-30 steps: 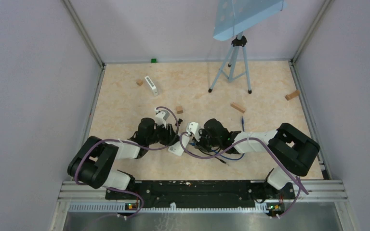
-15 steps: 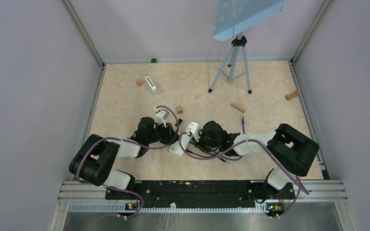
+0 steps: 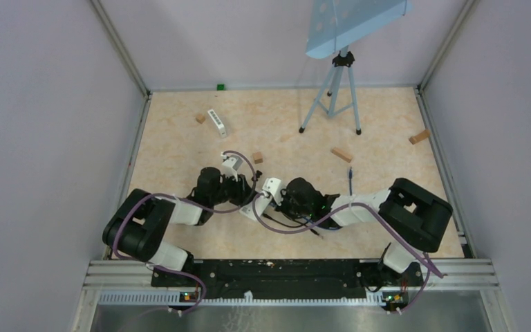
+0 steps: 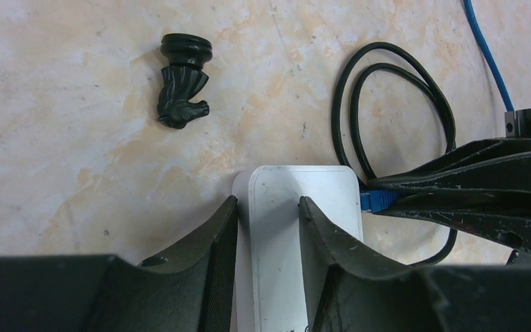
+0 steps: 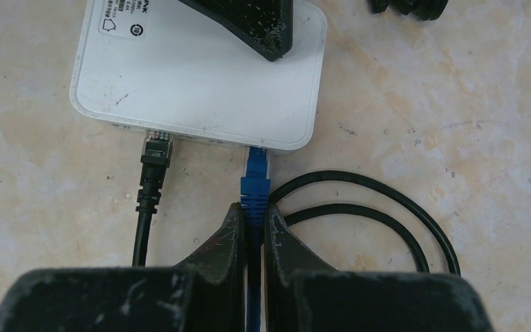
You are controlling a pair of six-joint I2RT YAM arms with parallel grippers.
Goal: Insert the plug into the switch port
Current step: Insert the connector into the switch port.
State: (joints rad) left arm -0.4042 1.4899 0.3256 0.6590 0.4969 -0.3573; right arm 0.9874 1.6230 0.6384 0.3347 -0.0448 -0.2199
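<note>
- The blue plug (image 5: 256,173) lies near the middle of the bench (image 3: 387,117), toward the near edge. Its tip is against the side wall of the white switch (image 5: 200,69). How deep it sits in the port cannot be told.
- The right gripper (image 5: 253,209) is clamped tight on the plug's boot, with the blue cable (image 4: 487,48) trailing off behind.
- A black plug (image 5: 157,153) stands in the same side wall, just beside the blue one. Its black cable (image 5: 359,207) curls in a double loop on the bench next to the switch.
- The left gripper (image 4: 267,202) meets the switch from the opposite side with its jaws part-way apart. One of its fingers (image 5: 256,24) rests on the switch's top face and the other is at its edge. Whether they pinch the casing is not clear.
- A small black knob-shaped piece (image 4: 182,83) lies on the bench beyond the switch, apart from it.
- Four wooden blocks are scattered further off, one (image 3: 257,158) just behind the grippers and another (image 3: 420,137) by the right edge.
- A second white box (image 3: 217,122) lies toward the far left corner.
- A tripod (image 3: 332,90) stands near the far edge, and a green marker (image 3: 220,87) sits on that edge.
</note>
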